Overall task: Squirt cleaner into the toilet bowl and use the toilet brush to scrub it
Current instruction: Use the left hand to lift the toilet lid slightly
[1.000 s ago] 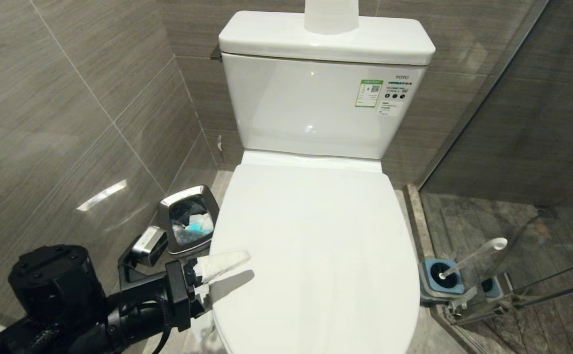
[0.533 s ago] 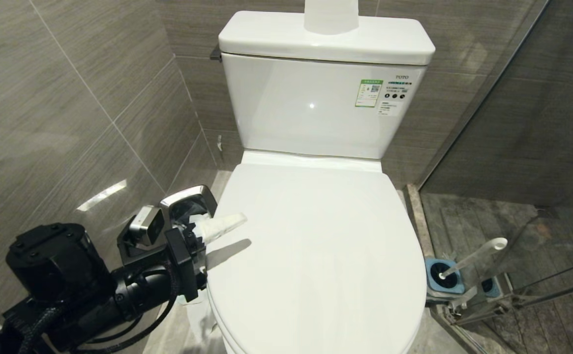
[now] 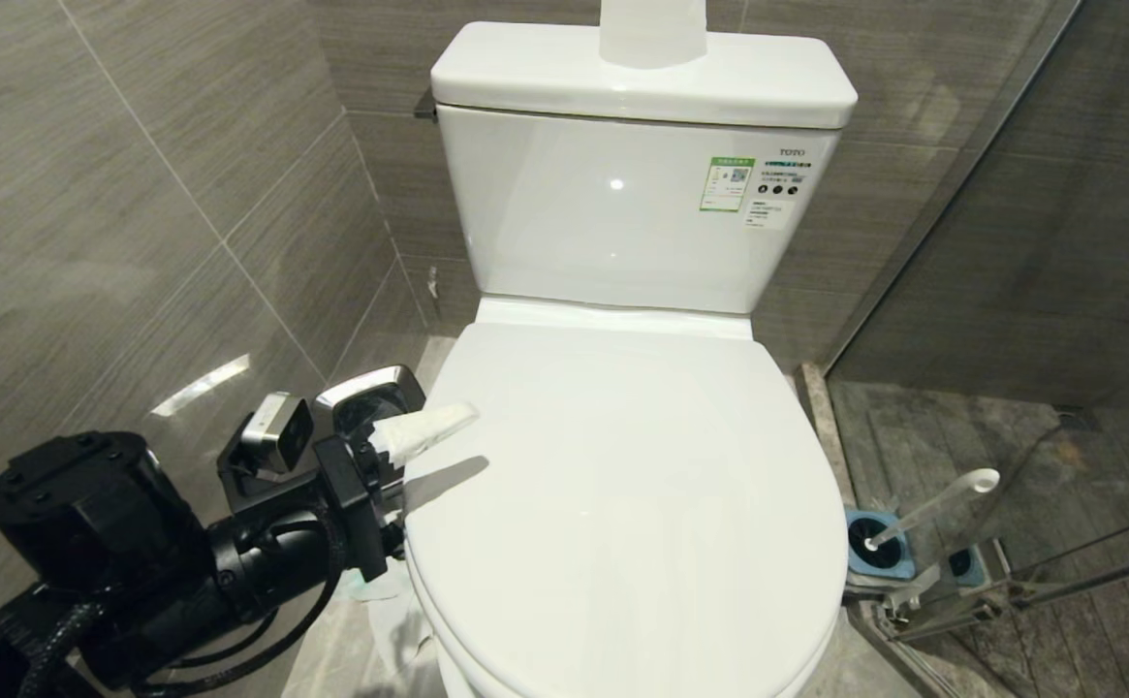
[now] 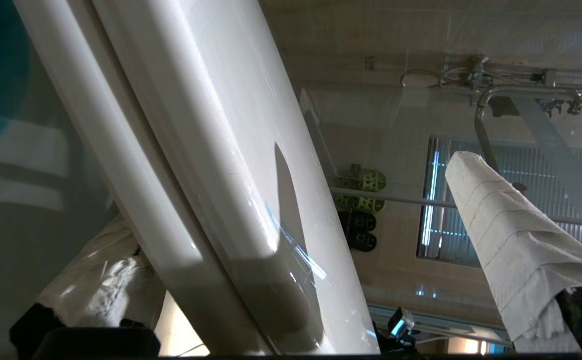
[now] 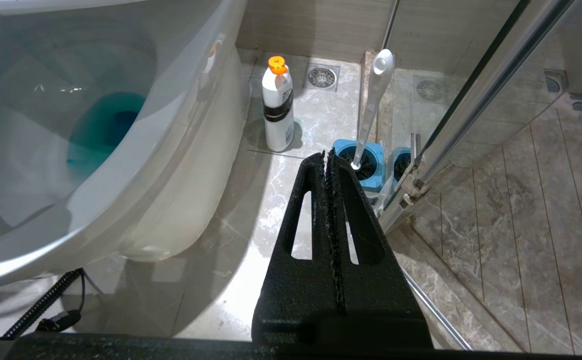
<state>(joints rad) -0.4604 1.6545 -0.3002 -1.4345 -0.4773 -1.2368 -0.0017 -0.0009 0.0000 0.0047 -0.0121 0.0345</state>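
Left end effector (image 3: 404, 460): at the left rim of the toilet, fingers wrapped in white tissue and spread wide apart; the upper wrapped finger (image 3: 423, 433) lies over the edge of the lid, the lower one sits beneath the rim, so the jaws straddle the edge of lid and seat without being clamped on it.
Right end effector (image 5: 328, 162): black fingers pressed together, holding nothing, hanging above the marble floor beside the toilet's base; seen only in the right wrist view.
Toilet bowl (image 3: 622, 504): large white glossy ceramic toilet; in the head view its white plastic lid looks nearly down over the bowl, while the left wrist view shows lid and rim as two separate edges.
Cleaner (image 5: 103, 130): vivid blue liquid pooled in the water at the bottom of the bowl, visible from the right wrist view.
Toilet brush (image 3: 932, 504): slim white handle with a rounded tip, tilted, standing in a small squarish blue-topped holder (image 3: 879, 555) on the floor to the right of the toilet, next to the glass shower door.
White bottle with orange cap (image 5: 278, 107): upright on the floor between toilet base and brush holder.
Square steel bin (image 3: 370, 397): on the floor left of the toilet, just behind the left arm.
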